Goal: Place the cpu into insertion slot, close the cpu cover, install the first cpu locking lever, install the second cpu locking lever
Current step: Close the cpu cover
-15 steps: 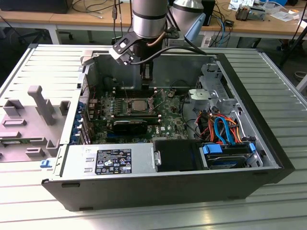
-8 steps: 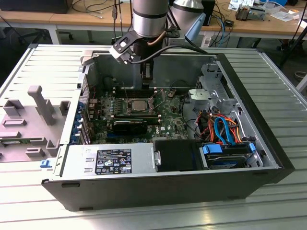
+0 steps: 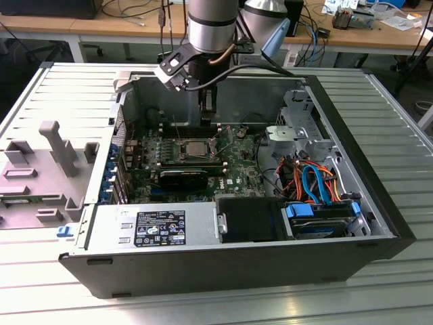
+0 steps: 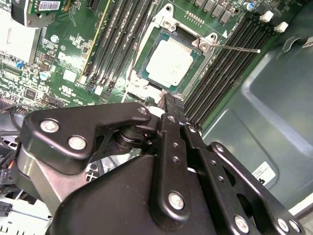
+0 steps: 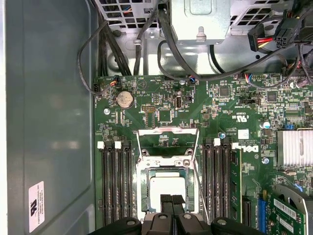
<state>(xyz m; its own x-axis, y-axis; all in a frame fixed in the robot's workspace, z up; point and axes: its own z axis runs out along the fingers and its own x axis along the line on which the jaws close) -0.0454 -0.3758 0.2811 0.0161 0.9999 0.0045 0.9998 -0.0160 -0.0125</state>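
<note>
Step in hand, as I judged it: closing the cpu cover. The cpu lay flat in the insertion slot, silver top up, so the placing read as done. The cpu cover looked swung up off the slot on its hinge, with green board showing through its window; not yet down. One locking lever stuck out free over the memory slots, unlatched.

Your pincer hung above one edge of the slot, not touching it. Its fingers were drawn together with barely a slit between them, and it held nothing. In the exterior view it stood upright over the middle of the board, inside the computer case.

What the cover step called for, to my eye: get the closed fingertips behind the raised cover and tip it over toward the chip, gently. You needed to keep off the chip's top and the lever wires. I couldn't tell how steeply the cover stood.

Around: memory slots flanked the slot on both sides. A coin cell and black cables lay beyond the cover, and the cables were the likeliest snag on that side. A finned heat sink sat well apart. The case rested on the slatted table.
</note>
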